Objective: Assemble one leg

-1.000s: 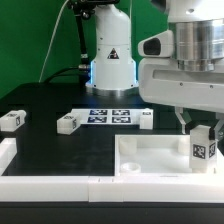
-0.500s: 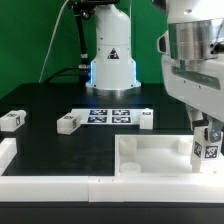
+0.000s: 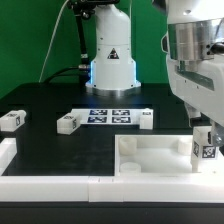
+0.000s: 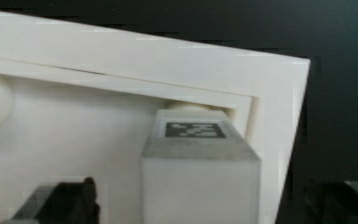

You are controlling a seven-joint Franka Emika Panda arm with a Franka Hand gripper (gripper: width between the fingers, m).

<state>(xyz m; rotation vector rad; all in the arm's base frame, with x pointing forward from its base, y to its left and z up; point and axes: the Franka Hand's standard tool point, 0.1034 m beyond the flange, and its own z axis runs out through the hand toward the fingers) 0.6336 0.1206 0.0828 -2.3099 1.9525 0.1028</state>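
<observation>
With the leg (image 3: 205,147) upright between wide-open fingers, the gripper (image 3: 206,135) has released it in the tray's (image 3: 150,155) corner socket near the table's (image 3: 60,95) front edge at the exterior view's right; three spare legs (image 3: 68,123) lie apart behind.

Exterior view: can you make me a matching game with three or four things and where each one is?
Things:
1. leg between the open fingers
2. marker board
3. tray-like part
4. loose leg

Places:
A. far at the exterior view's left
B. flat in the middle of the table
C. front, beside the white border
D. at the tray's right corner

Pairs: 1-D, 2-B, 3-C, 4-A
</observation>
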